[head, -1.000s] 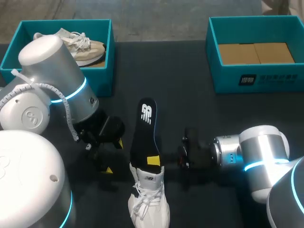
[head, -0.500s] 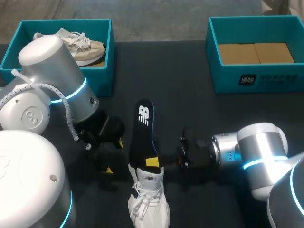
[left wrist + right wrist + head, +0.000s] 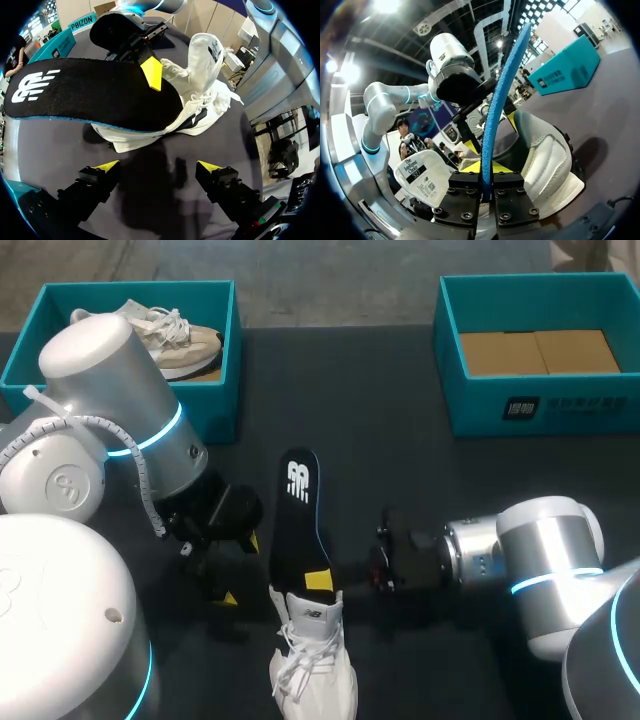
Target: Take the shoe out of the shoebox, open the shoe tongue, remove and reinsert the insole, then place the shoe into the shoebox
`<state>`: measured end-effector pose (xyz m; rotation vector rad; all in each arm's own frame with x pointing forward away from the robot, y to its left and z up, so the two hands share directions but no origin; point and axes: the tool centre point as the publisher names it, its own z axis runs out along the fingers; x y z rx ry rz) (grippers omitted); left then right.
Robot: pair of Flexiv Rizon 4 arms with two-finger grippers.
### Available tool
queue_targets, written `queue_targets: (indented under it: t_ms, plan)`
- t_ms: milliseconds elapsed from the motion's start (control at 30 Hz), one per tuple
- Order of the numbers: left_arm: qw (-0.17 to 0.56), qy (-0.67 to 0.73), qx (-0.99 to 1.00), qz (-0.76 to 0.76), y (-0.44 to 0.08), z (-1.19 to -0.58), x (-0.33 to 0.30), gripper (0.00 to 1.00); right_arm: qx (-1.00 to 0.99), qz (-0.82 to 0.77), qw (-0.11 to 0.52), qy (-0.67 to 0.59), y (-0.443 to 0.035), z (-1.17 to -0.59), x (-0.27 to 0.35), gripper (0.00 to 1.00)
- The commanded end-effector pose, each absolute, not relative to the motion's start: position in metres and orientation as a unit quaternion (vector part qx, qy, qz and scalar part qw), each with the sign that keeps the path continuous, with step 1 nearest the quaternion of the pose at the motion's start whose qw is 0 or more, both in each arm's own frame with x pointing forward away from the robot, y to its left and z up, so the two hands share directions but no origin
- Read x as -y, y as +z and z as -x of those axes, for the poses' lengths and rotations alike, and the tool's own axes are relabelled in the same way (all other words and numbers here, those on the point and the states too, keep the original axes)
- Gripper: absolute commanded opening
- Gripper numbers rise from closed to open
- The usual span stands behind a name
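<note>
now, right hand [image 3: 487, 172] pinching insole [image 3: 298, 508] (over shoe [image 3: 315, 665])

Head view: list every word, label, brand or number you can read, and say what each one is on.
Nothing in this view can be quoted.
On the black foam insole: a white striped logo, with no legible words.
On the white lace-up sneaker: a small dark tongue patch, too small to read.
On the right teal cardboard shoebox: a black label on the front wall, too blurred to read.
</note>
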<state>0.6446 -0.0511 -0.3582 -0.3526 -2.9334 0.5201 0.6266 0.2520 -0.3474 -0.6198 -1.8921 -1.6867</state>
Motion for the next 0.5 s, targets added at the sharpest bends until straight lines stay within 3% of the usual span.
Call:
queue_targets:
  t_ms: [33, 500]
  plan:
    - [0.07, 0.173, 0.975, 0.117, -0.3595, -0.6443, 0.0514, 1.0, 0.702, 0.229, 0.263, -0.621, -0.348, -0.6248, -0.2536, 0.19]
    - [0.07, 0.173, 0.975, 0.117, -0.3595, -0.6443, 0.0514, 1.0, 0.71, 0.216, 0.251, -0.622, -0.3388, -0.6269, -0.2549, 0.18]
